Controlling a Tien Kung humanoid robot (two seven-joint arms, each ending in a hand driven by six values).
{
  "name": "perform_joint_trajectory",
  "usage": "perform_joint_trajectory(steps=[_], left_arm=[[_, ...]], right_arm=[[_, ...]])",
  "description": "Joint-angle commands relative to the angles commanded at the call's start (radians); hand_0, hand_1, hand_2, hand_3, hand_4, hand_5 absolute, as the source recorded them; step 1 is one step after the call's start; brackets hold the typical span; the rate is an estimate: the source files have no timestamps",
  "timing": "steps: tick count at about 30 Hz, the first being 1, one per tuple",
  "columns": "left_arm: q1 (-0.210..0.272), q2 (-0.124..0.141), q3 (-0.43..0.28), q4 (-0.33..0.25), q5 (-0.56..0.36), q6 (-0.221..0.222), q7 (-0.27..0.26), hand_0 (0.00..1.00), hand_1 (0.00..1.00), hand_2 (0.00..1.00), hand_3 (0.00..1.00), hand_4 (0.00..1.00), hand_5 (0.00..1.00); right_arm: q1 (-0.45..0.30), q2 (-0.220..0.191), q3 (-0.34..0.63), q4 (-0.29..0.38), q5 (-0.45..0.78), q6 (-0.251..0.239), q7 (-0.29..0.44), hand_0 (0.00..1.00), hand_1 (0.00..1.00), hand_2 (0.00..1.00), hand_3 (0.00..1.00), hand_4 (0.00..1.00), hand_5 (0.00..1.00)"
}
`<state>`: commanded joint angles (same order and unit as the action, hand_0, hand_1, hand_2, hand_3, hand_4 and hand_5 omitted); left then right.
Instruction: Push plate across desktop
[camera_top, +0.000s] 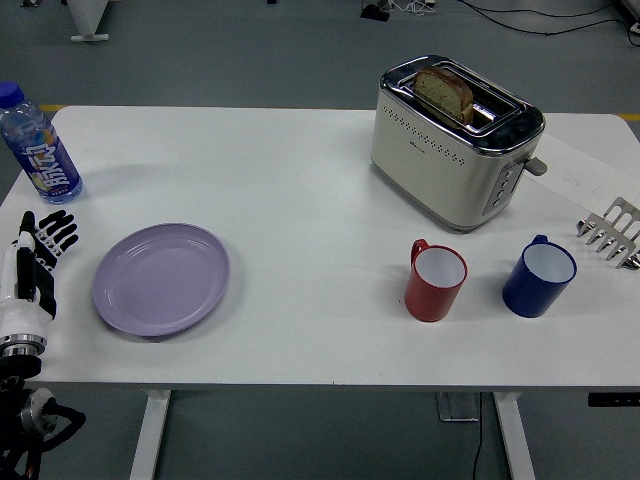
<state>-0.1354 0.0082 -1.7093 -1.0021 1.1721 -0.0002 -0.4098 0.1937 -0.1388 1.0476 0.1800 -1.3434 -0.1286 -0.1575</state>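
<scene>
L hand (38, 262) sits at the table's left edge, fingers straight and slightly apart, holding nothing, palm side facing inward toward the plate (162, 278). Plate is lavender, flat on the white table (300, 180), left-front area, just beside the hand but w/ a visible gap, so no contact yet. Flat open hand beside the rim looks like a push setup rather than a grasp: side of the fingers would bear on the rim, IMO. R hand not in frame. Push lane to the right is open for a stretch, then red mug (435, 282) and blue mug (539, 277) stand in line w/ it near the front edge; a long straight shove risks hitting the red one first. Toaster (455, 140) w/ a bread slice (445, 92) in the slot sits further back, out of the lane. Water bottle (38, 143) is at the far-left corner behind the hand, clear of the arm. Metal rack thing (612, 232) at right edge, partly cut off. Task looks not started.
</scene>
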Motion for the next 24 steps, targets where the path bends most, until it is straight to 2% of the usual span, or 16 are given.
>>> perform_joint_trajectory(steps=[16, 24], left_arm=[[-0.016, -0.006, 0.050, 0.016, -0.009, -0.003, 0.004, 0.736, 0.767, 0.748, 0.613, 0.629, 0.998], [-0.028, -0.008, 0.107, 0.042, -0.025, 0.001, 0.002, 0.742, 0.781, 0.768, 0.629, 0.630, 0.998]], right_arm=[[0.007, -0.001, -0.004, 0.000, 0.001, 0.001, 0.002, 0.639, 0.604, 0.669, 0.612, 0.179, 0.117], [0.008, -0.002, -0.004, 0.000, -0.001, 0.002, 0.003, 0.639, 0.604, 0.669, 0.612, 0.179, 0.117]])
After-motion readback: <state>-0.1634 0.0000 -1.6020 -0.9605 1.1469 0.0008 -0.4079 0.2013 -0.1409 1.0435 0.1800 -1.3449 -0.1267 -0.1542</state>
